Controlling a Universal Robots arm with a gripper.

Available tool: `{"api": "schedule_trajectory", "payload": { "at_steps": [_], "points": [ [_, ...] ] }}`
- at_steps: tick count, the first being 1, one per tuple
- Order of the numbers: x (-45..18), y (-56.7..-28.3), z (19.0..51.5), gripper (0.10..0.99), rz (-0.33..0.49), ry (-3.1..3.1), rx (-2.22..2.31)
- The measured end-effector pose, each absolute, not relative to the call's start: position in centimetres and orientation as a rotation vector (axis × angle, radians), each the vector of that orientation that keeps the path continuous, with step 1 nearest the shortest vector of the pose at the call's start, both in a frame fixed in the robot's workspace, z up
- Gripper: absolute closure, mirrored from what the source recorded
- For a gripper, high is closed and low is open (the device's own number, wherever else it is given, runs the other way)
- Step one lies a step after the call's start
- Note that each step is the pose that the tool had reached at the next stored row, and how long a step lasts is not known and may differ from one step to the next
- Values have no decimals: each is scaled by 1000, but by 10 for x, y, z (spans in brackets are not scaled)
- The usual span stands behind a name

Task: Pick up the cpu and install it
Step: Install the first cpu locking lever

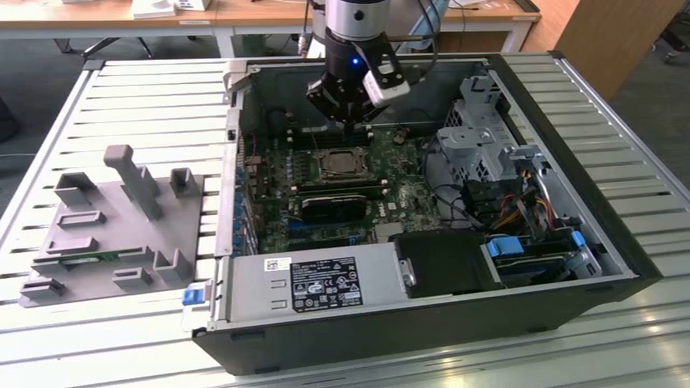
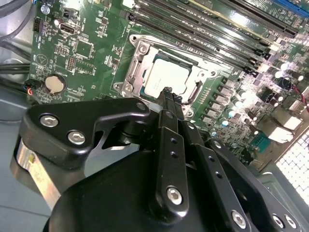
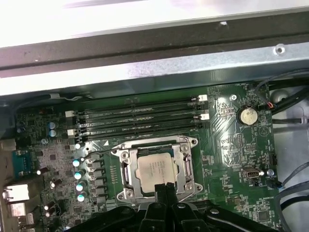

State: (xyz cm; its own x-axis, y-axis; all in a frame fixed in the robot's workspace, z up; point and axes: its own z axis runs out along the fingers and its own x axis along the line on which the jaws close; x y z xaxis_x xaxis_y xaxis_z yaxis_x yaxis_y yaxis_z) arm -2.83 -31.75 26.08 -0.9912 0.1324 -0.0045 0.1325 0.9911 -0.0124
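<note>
My jaws [image 2: 167, 92] are closed together with nothing held between them. In both wrist views their tips come to a narrow point just above the near edge of the chip [image 3: 155, 167]. The chip lies flat in its socket [image 3: 126, 174] on the green board [image 3: 231, 145], shiny metal top facing up, square, with no long axis to align to. It sits directly below and slightly ahead of my jaws, close but not touching as far as I can judge.

In the exterior view I hang inside the open computer case [image 1: 431, 323], above the socket. The memory slots [image 3: 140, 118] run just beyond the socket. A round coin battery [image 3: 247, 115] lies well apart. A grey parts tray [image 1: 113, 222] rests on the slatted surface [image 1: 129, 105] at the exterior view's left. Nothing stands between my jaws and the chip.
</note>
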Motion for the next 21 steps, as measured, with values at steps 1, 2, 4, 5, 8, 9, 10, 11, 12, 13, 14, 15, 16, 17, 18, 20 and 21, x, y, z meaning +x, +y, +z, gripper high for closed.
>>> {"api": "schedule_trajectory", "payload": {
  "at_steps": [1,2,4,5,8,9,10,11,12,13,14,15,16,17,18,20,21],
  "points": [
    [-28,-317,261,980,-20,3131,202],
    [-28,-317,261,980,-20,3132,195],
    [-28,-317,261,980,-20,3133,183],
    [-28,-317,261,980,-20,3133,176],
    [-28,-317,261,980,-20,3134,159],
    [-28,-317,261,980,-20,3134,153],
    [-28,-317,261,980,-20,3134,148],
    [-28,-317,261,980,-20,3134,142],
    [-28,-317,261,980,-20,3135,135],
    [-28,-317,261,980,-20,3135,129],
    [-28,-317,261,980,-20,3135,122],
    [-28,-317,261,980,-20,3135,116],
    [-28,-317,261,980,-20,3136,110],
    [-28,-317,261,980,-20,3136,104],
    [-28,-317,261,980,-20,3136,98],
    [-28,-317,261,980,-20,3136,86],
    [-28,-317,261,980,-20,3136,80]
  ]
}}
